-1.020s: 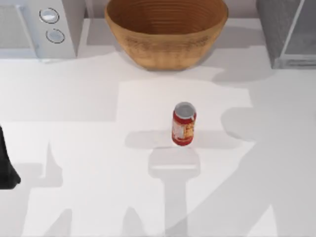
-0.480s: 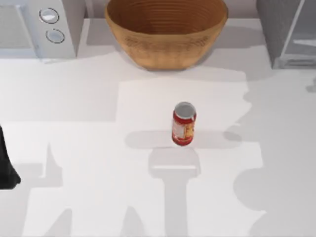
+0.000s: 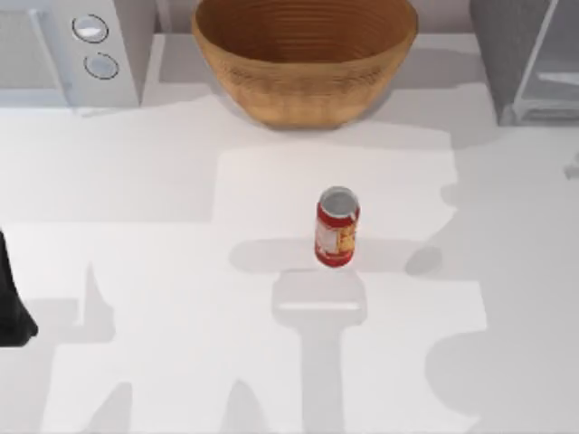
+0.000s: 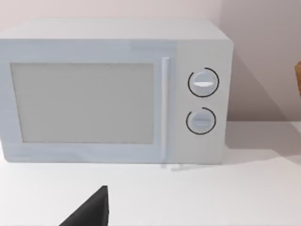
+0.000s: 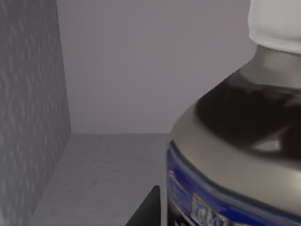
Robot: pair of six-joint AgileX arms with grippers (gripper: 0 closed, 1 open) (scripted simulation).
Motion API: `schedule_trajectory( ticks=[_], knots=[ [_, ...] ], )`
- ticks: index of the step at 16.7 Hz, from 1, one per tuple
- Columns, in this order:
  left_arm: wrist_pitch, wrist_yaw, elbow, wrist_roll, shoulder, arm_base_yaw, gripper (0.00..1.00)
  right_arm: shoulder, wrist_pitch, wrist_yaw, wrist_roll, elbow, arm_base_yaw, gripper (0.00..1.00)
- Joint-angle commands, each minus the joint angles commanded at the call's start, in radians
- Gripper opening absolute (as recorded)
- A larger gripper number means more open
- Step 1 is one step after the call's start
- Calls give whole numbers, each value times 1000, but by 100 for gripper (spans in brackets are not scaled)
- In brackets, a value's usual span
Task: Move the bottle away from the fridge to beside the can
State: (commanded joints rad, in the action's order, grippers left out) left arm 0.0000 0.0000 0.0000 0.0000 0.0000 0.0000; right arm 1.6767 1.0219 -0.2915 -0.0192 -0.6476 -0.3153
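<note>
Right wrist view: bottle close beside grey wall, perhaps fridge.

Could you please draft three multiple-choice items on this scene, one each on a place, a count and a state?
1. Where does the can stand?
A. inside the basket
B. on open table in front of the wicker basket
C. on top of the white appliance

2. How many round dials does the white appliance have?
A. one
B. two
C. four

3. How does the can stand?
A. upright
B. on its side
C. upside down in the basket

Answers: 1 B, the top view shows bare table around it; 2 B, the left wrist view shows two dials stacked beside the door; 3 A, its silver top faces up.
</note>
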Motion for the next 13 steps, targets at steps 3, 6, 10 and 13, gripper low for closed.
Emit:
schedule_trajectory(
  ticks=[3, 6, 10, 13],
  knots=[
    [0, 0, 0, 0, 0, 0, 100, 30, 52, 65, -1, 14, 65, 0],
    [0, 0, 0, 0, 0, 0, 100, 81, 145, 225, -2, 54, 225, 0],
    [0, 0, 0, 0, 0, 0, 100, 146, 287, 537, 2, 135, 533, 0],
    [0, 0, 0, 0, 0, 0, 100, 174, 374, 741, 6, 199, 736, 0]
  ],
)
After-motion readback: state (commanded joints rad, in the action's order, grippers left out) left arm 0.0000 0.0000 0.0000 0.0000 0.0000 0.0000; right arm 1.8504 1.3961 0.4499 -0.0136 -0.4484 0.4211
